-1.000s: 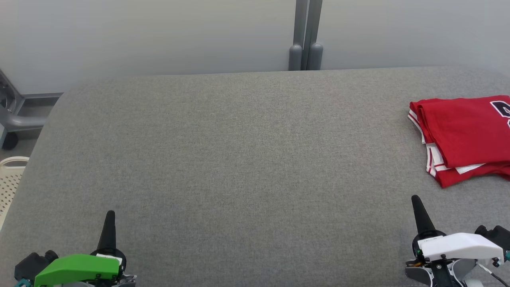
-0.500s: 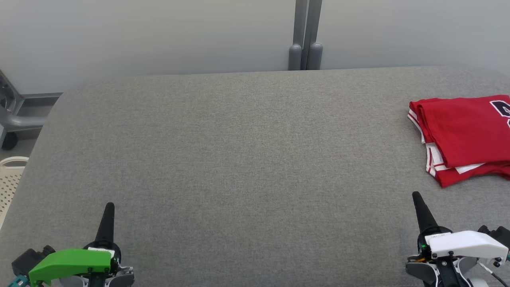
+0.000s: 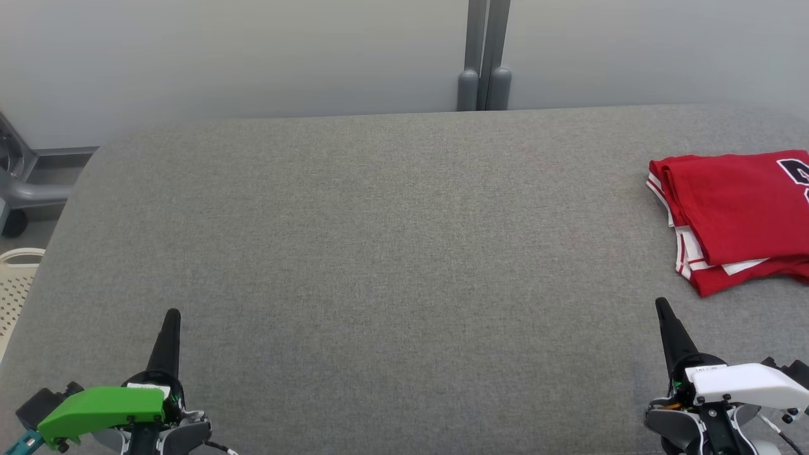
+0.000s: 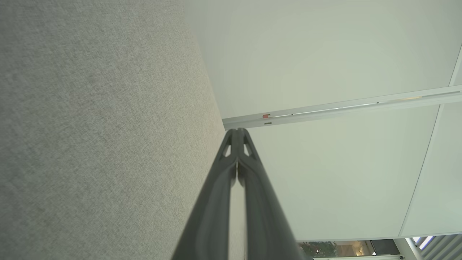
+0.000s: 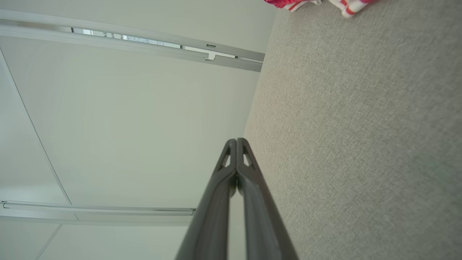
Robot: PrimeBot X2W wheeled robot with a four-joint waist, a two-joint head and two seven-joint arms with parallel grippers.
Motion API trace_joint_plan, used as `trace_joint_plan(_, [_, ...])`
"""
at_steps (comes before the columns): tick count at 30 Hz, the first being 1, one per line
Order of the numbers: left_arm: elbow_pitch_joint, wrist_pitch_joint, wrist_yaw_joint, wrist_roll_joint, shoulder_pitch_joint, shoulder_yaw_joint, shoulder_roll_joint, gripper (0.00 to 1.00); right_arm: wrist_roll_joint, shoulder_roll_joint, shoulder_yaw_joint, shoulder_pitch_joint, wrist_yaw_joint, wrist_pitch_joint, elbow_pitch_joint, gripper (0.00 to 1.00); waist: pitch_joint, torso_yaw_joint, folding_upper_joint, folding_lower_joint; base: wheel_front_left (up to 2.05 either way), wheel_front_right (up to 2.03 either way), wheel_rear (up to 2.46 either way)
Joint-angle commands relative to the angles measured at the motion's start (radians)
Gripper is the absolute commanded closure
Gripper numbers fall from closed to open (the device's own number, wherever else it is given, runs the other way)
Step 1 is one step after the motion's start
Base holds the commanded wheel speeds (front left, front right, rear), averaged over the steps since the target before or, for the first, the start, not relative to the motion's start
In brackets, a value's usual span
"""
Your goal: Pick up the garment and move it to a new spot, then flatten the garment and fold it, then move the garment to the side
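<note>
Head view, left to right: left end effector (image 3: 172, 315) pinched together and empty over the grey worktop (image 3: 404, 253), right end effector (image 3: 661, 303) same. Red garment (image 3: 739, 215) sits folded at the far right edge, so I'd say the job's basically done.

Folded red cloth garment (image 3: 736, 215), far right
It lies on my grey cloth-topped counter (image 3: 379, 240), behind the right pincer (image 3: 660, 303); left pincer (image 3: 172, 313) well apart.

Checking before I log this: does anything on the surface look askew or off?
Nothing serious. The red garment lies folded at the right of the grey surface, layers slightly uneven, white trim poking out.
</note>
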Motion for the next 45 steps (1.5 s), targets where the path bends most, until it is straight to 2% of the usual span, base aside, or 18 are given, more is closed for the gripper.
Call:
trace_joint_plan(1, [-0.007,0.009,-0.008,-0.02,-0.023,0.004,0.008,1.0,0.027,-0.006,-0.003,-0.006,0.0,0.008,-0.012,1.0,0.0,0.0,0.0,0.0,0.0,0.0,0.0])
trace_joint_plan(26, [-0.019,0.061,-0.009,-0.19,-0.047,0.016,0.009,1.0,0.206,-0.006,-0.009,-0.004,0.0,0.044,-0.044,1.0,0.002,-0.002,0.0,0.0,0.0,0.0,0.0])
trace_joint_plan(45, [-0.019,0.06,-0.009,-0.182,-0.045,0.016,0.008,1.0,0.202,-0.006,-0.009,-0.004,0.0,0.044,-0.042,1.0,0.002,-0.002,0.0,0.0,0.0,0.0,0.0])
